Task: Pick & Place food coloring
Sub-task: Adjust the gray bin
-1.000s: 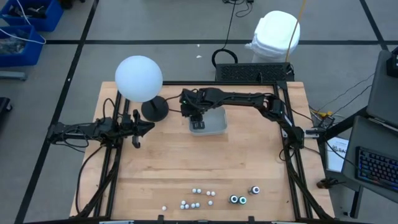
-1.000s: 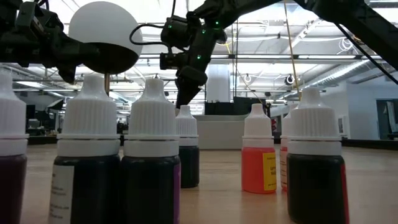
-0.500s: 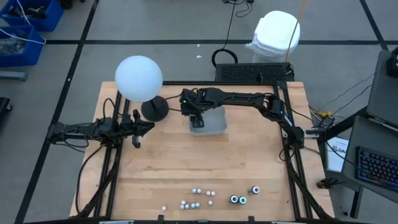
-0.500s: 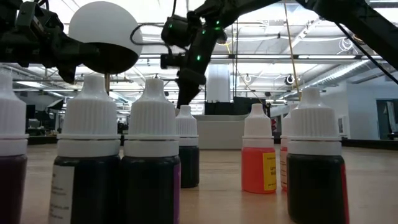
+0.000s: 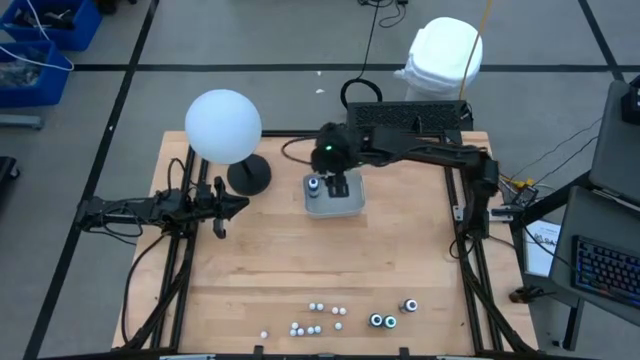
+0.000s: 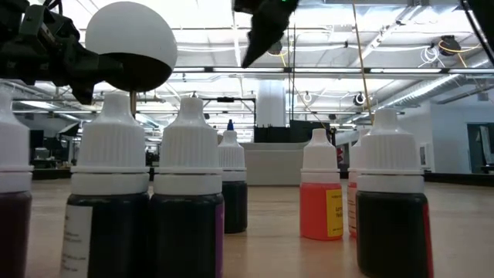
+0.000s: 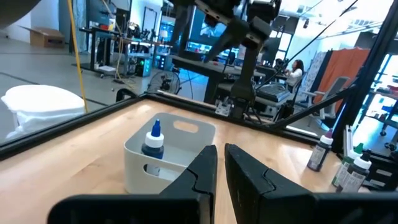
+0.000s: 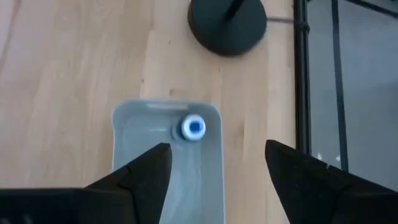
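A small bottle with a blue tip (image 5: pixel 313 184) (image 7: pixel 153 140) (image 8: pixel 193 127) stands upright on its base in the pale tray (image 5: pixel 347 204) (image 7: pixel 138 163) at the table's far middle. My right gripper (image 5: pixel 338 183) (image 8: pixel 214 177) (image 6: pixel 261 35) hangs open above the tray, clear of the bottle. More food coloring stands near the front edge: tiny white-capped bottles (image 5: pixel 316 318) (image 6: pixel 187 193) and larger ones with coloured tips. My left gripper (image 5: pixel 222 206) (image 7: pixel 221 168) waits shut and level at the table's left.
A lamp with a white globe (image 5: pixel 223 125) on a black round base (image 5: pixel 248 176) stands left of the tray. Bare wood lies between the tray and the bottles at the front edge. Black frame rails (image 5: pixel 470 250) run along the table's sides.
My right gripper has risen well above the tray and drawn back toward the table's right. The blue-tipped bottle, hidden beneath it before, now shows standing alone in the tray.
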Motion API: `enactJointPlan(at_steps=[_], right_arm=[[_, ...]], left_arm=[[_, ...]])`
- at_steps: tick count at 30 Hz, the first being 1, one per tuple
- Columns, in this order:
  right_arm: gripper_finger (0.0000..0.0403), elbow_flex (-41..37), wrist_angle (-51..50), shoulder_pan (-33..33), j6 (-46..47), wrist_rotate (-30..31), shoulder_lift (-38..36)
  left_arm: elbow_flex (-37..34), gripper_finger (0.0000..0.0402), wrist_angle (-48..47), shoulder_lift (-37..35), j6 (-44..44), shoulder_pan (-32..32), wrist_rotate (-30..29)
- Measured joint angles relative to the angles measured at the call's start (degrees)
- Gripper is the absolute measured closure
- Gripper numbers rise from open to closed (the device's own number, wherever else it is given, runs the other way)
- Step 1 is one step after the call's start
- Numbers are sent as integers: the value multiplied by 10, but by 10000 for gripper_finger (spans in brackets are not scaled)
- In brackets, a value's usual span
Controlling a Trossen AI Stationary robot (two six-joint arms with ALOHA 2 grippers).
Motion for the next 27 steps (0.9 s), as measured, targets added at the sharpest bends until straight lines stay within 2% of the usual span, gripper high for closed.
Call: enactJointPlan(at_steps=[4, 12, 17, 27], right_arm=[[164, -88, 25, -18, 4, 1, -45], [165, -260, 149, -54, -9, 0, -102], [165, -287, 167, -64, -31, -1, -88], [165, -289, 210, -88, -35, -1, -36]], left_arm=[[0, 364, 0, 0, -12, 0, 0], [0, 364, 0, 0, -11, 0, 4], [0, 364, 0, 0, -5, 0, -5], [0, 364, 1, 0, 21, 0, -11]])
